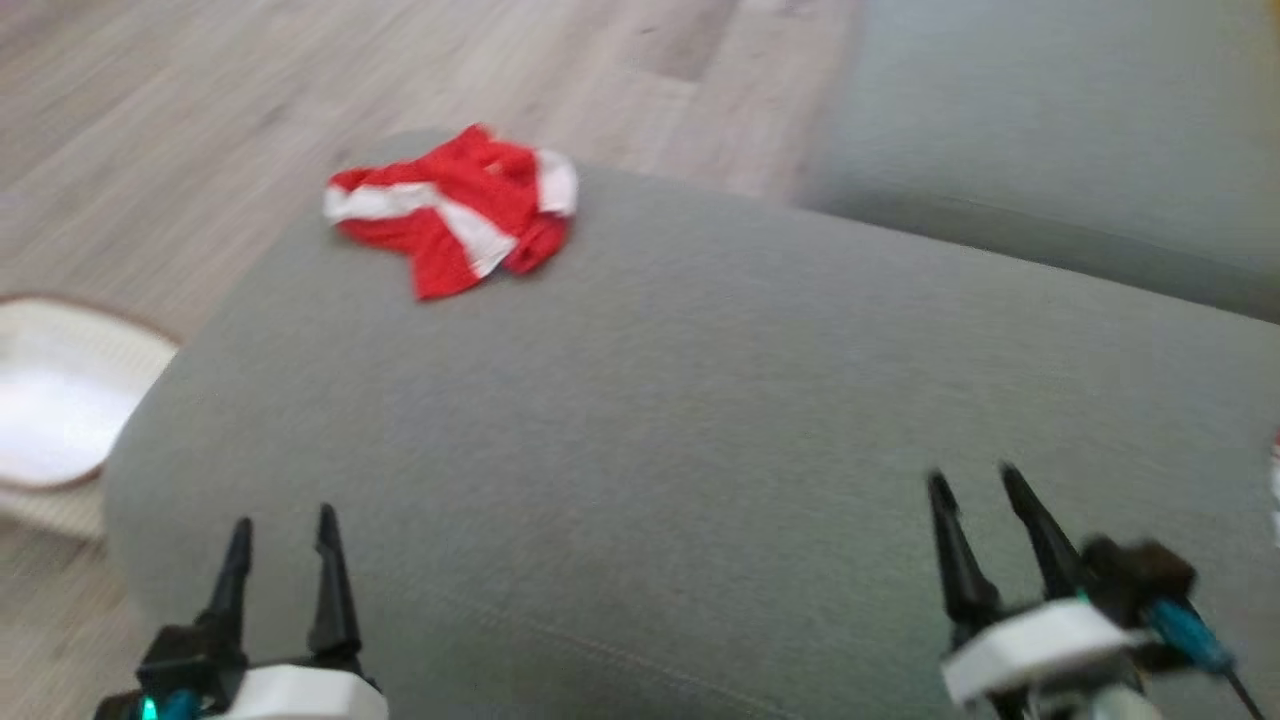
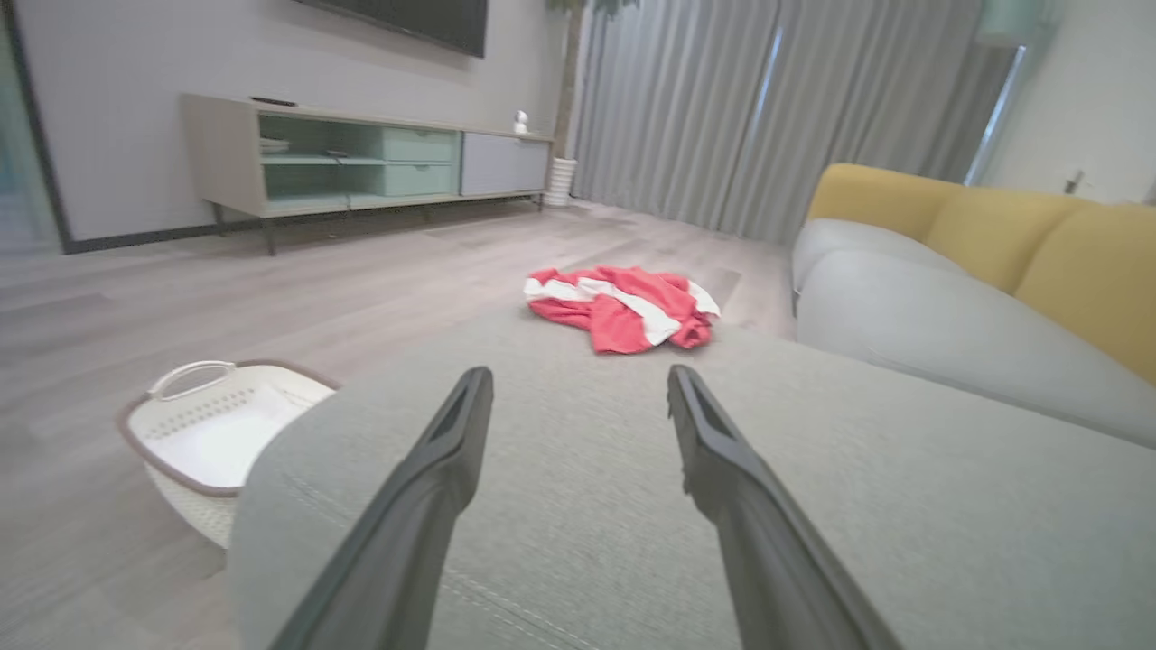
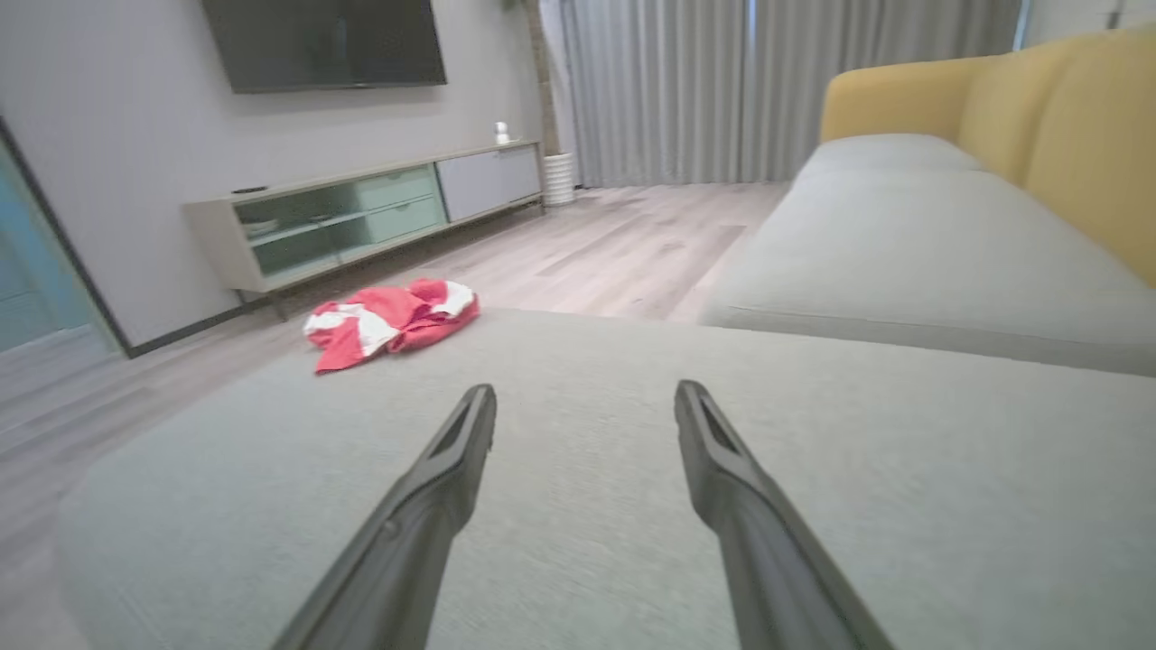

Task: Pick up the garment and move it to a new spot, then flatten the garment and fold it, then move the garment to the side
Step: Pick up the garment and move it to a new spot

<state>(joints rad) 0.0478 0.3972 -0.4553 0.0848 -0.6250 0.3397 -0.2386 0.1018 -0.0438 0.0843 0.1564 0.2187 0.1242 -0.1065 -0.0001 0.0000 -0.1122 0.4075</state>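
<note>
- A crumpled red-and-white garment (image 1: 455, 208) is seen at the far left edge of a grey ottoman (image 1: 700, 400), not yet picked up.
- The left gripper (image 1: 283, 545) and right gripper (image 1: 975, 500) are held apart and empty, well short of it, likely readied for reaching.

Soft, even daylight fills all three views and leaves the grey cushion (image 1: 700, 400) flatly lit; in the left wrist view the brightest patch is a pale strip at one o'clock beside the curtains (image 2: 704, 108). The head view is smeared by motion blur, worst on the right gripper (image 1: 970, 475) at four o'clock and the basket (image 1: 60, 390) at nine o'clock. Both wrist views bow lines toward their edges, with the fingers (image 3: 415, 524) at six o'clock soft.
</note>
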